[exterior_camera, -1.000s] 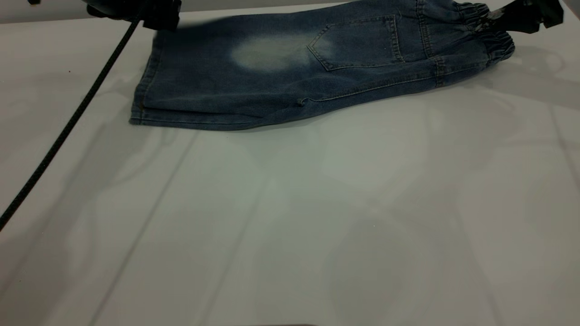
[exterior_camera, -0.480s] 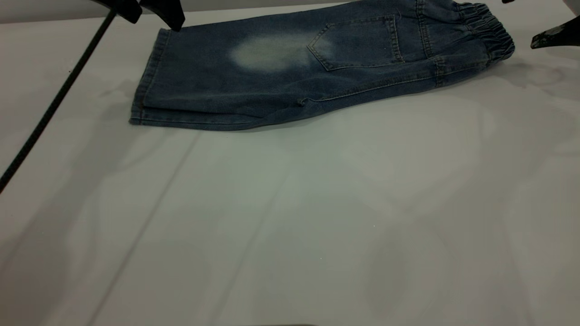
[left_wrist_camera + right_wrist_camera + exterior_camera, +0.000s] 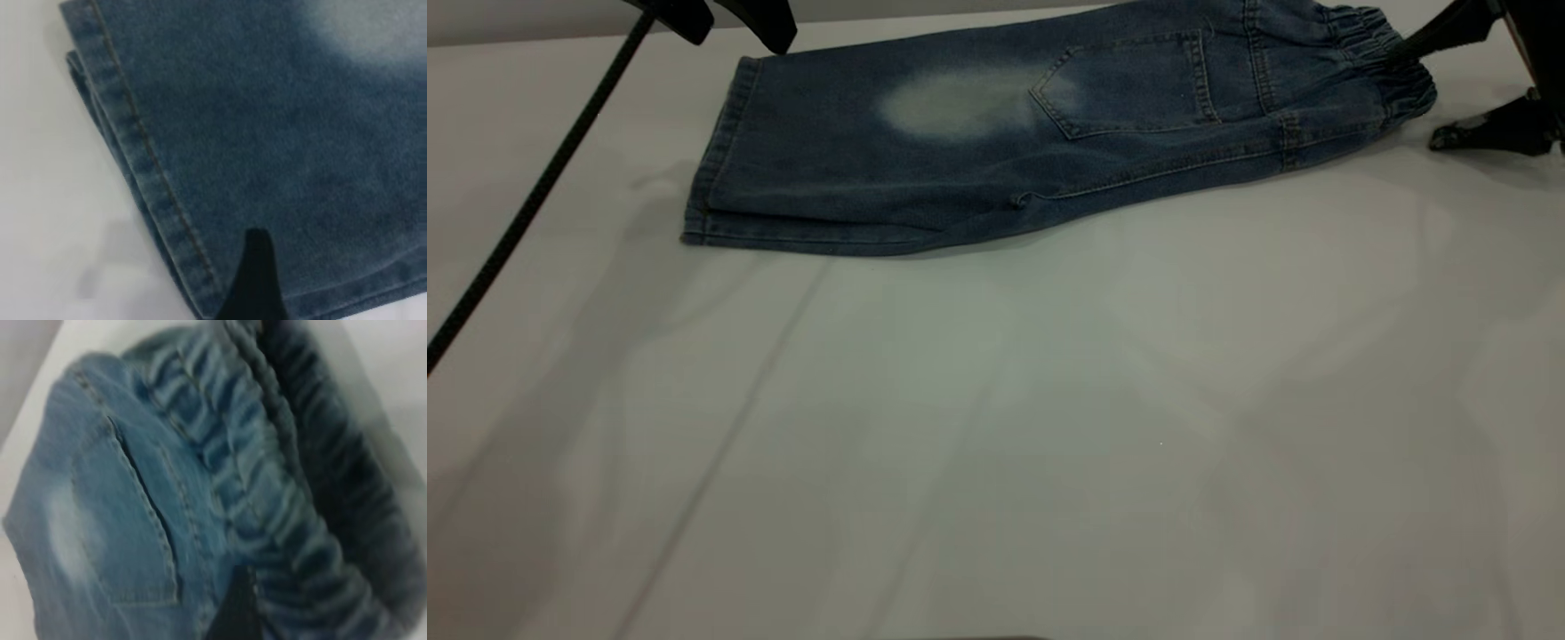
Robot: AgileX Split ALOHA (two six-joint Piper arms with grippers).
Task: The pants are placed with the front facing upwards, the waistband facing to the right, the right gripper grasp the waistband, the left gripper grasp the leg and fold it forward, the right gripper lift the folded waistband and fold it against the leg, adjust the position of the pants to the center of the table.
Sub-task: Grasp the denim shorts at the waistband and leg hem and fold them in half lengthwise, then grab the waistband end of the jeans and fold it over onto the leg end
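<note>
Near edge: the table (image 3: 996, 444) spreads bare and pale from the front of the exterior view up to the garment.
Pants: the pants (image 3: 996, 142) lie flat near the far edge, already doubled lengthwise, one leg stacked on the other, a pocket and a pale patch facing up.
Hem end: the leg hems point to the exterior view's left; two layered edges show in the left wrist view.
Waistband: the waistband (image 3: 1392, 58) sits at the right end, gathered and down on the table.
Left gripper: the left gripper (image 3: 734, 18) hovers at the far hem corner, jaws spread, gripping nothing.
Right gripper: the right gripper (image 3: 1449, 84) is at the waistband, jaws apart, one finger over the elastic and the other low on the table just beside it; not closed on cloth.
Done: the forward fold of the leg looks finished.
Left: grasping the waistband, folding it onto the leg, then moving the pants to the table's center.
</note>
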